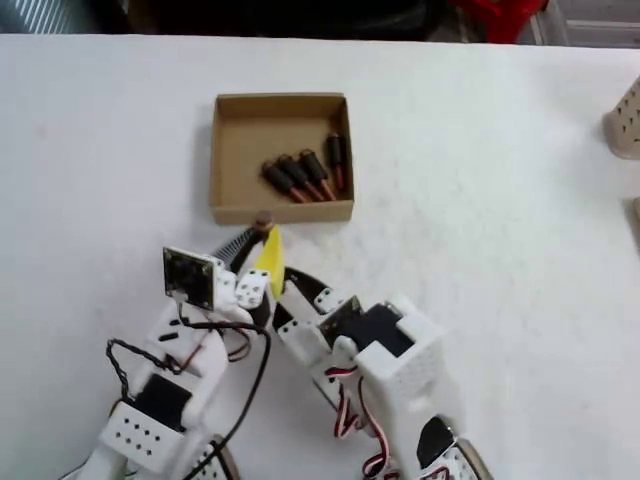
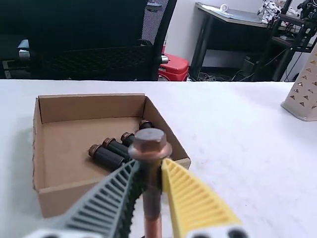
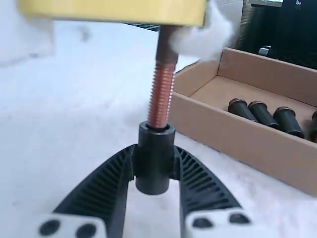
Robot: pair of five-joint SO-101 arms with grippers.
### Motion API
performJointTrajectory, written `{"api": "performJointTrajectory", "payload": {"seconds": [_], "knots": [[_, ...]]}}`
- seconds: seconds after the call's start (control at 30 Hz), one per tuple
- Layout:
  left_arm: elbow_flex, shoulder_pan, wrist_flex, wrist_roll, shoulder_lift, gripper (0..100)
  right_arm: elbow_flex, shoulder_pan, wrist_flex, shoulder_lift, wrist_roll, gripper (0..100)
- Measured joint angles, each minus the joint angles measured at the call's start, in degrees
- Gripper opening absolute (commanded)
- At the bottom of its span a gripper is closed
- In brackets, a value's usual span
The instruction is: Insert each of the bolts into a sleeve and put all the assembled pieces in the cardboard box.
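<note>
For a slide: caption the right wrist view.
Right gripper holds a black sleeve, copper bolt set into it, beside the cardboard box.

1. The copper-coloured metal bolt (image 2: 150,144) runs off the left wrist view's edge. Its shank is partly covered by the grey and yellow fingers (image 2: 193,198) of the left end effector (image 2: 148,166) gripping it.
2. In the right wrist view, the bolt's head sits behind the blurred yellow finger (image 3: 111,11). Its tip is buried in the black cylindrical sleeve (image 3: 154,158) pinched by the right end effector (image 3: 154,166).
3. That view's edge cuts the fourth assembled piece (image 3: 314,119) in the brown cardboard box (image 3: 233,134).
4. A beige perforated object (image 1: 625,122) is cropped at the high view's edge, so what it is cannot be told.
</note>
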Motion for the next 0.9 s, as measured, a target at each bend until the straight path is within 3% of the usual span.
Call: {"api": "performJointTrajectory", "payload": {"seconds": [0.7,0.9], "knots": [[0.0,0.4,4.2,0.6,0.0,2,1.6,-0.2,0.0,-1.8,0.0,1.8],[0.0,1.6,9.7,0.8,0.0,2,1.6,-0.1,0.0,-1.8,-0.4,1.8]]}}
